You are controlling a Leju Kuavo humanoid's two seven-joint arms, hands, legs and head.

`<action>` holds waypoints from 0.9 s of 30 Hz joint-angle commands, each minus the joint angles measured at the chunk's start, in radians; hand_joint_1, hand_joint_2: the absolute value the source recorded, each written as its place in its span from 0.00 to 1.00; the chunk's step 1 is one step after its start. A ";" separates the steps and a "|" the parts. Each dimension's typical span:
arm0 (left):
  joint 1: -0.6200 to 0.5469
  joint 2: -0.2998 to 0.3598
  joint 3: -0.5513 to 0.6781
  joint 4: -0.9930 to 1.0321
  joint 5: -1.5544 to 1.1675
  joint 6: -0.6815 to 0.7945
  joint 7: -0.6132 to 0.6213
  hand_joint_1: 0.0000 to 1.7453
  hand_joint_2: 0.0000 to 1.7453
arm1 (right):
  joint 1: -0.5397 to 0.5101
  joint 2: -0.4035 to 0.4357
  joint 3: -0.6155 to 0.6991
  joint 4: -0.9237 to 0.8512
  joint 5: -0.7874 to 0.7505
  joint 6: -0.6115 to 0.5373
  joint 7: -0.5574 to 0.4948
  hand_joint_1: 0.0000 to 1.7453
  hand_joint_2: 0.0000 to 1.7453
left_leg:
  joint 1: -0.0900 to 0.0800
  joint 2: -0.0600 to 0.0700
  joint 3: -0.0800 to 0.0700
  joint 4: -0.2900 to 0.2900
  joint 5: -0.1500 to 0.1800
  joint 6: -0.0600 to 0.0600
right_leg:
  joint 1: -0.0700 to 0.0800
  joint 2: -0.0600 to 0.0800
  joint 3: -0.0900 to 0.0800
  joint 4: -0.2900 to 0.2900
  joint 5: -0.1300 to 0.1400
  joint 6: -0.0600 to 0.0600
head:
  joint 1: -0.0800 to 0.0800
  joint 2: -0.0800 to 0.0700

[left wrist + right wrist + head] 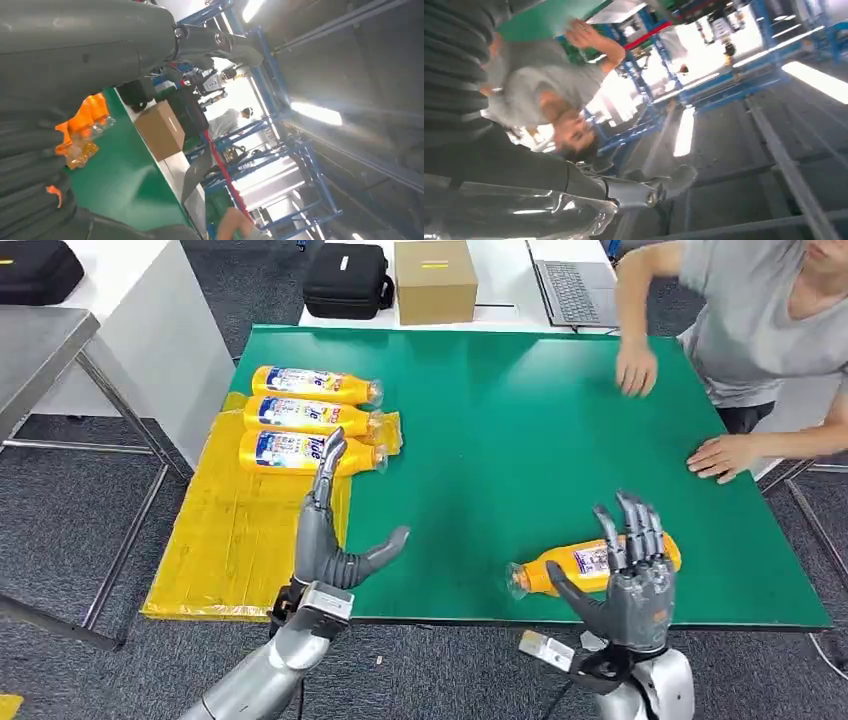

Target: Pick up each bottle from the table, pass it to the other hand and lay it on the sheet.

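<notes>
Reaching toward the lone bottle (592, 565) near the green table's (520, 420) front edge, the right hand (628, 575) hovers over it with fingers apart, not yet lined up for a grasp. The left hand (335, 530) waits beside the yellow sheet (225, 540), fingers spread and holding nothing, likely ready to receive. Three bottles (305, 418) already lie side by side on the sheet. Their blue labels show the name Tide.

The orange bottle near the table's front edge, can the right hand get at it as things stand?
Probably yes. The right hand is open, well above the orange bottle lying on the green mat, with nothing between them. The person's hands rest farther back.
</notes>
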 commanded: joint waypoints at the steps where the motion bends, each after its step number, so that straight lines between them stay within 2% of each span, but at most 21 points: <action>1: -0.024 0.032 -0.016 0.025 0.004 0.010 0.003 0.00 1.00 | -0.045 -0.010 -0.043 0.094 -0.060 0.001 0.000 0.00 1.00 | 0.000 0.003 0.008 -0.001 -0.003 -0.002 | 0.000 0.002 0.007 0.000 -0.003 -0.001 | 0.000 0.000; 6: -0.030 0.026 -0.025 0.042 0.004 -0.002 0.003 0.00 1.00 | -0.114 -0.031 -0.051 0.258 -0.154 0.001 0.000 0.00 1.00 | 0.001 0.002 0.005 -0.001 -0.001 -0.001 | 0.001 0.001 0.004 -0.002 0.000 -0.001 | 0.000 0.000; 15: -0.029 0.023 -0.028 0.044 0.001 -0.001 0.003 0.00 1.00 | -0.124 -0.040 -0.064 0.298 -0.153 0.001 0.000 0.00 1.00 | 0.000 0.003 0.008 -0.001 -0.002 -0.002 | 0.001 0.002 0.008 -0.002 -0.001 -0.001 | 0.000 0.000; 20: -0.029 0.023 -0.028 0.044 0.001 -0.001 0.003 0.00 1.00 | -0.124 -0.040 -0.064 0.298 -0.153 0.001 0.000 0.00 1.00 | 0.000 0.001 0.003 -0.001 -0.001 -0.001 | 0.001 0.000 0.003 -0.001 -0.001 -0.001 | 0.000 0.000; 21: -0.029 0.023 -0.028 0.044 0.001 -0.001 0.003 0.00 1.00 | -0.124 -0.040 -0.064 0.298 -0.153 0.001 0.000 0.00 1.00 | 0.000 0.002 0.008 -0.001 -0.003 -0.002 | 0.001 0.000 0.008 0.000 -0.003 -0.002 | 0.000 0.000; 27: -0.029 0.023 -0.028 0.044 0.001 -0.001 0.003 0.00 1.00 | -0.124 -0.040 -0.064 0.298 -0.153 0.001 0.000 0.00 1.00 | 0.000 0.001 0.004 -0.001 -0.001 -0.001 | 0.000 0.000 0.003 -0.001 -0.001 -0.001 | 0.000 0.000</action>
